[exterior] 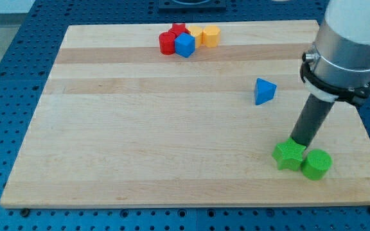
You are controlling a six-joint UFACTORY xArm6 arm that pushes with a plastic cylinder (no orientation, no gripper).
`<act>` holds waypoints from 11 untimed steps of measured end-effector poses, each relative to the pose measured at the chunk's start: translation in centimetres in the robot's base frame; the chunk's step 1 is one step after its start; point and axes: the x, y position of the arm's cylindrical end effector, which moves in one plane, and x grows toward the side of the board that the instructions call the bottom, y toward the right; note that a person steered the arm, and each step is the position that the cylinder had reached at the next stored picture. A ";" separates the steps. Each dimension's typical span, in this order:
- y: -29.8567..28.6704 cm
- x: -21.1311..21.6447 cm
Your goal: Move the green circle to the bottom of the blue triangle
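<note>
The green circle (pixel 316 164) lies near the view's bottom right corner of the board, touching a green star (pixel 288 154) on its left. The blue triangle (pixel 264 90) stands higher up, above and left of both green blocks. My tip (pixel 299 143) comes down from the arm at the view's upper right and rests just above the two green blocks, at the star's upper right edge, close to the circle's upper left.
A cluster at the view's top middle holds a red star (pixel 178 30), a red block (pixel 167 43), a blue cube (pixel 184 45) and two yellow blocks (pixel 205 35). The wooden board (pixel 140 128) has its right edge close to the green circle.
</note>
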 end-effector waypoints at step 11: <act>-0.3 -6.3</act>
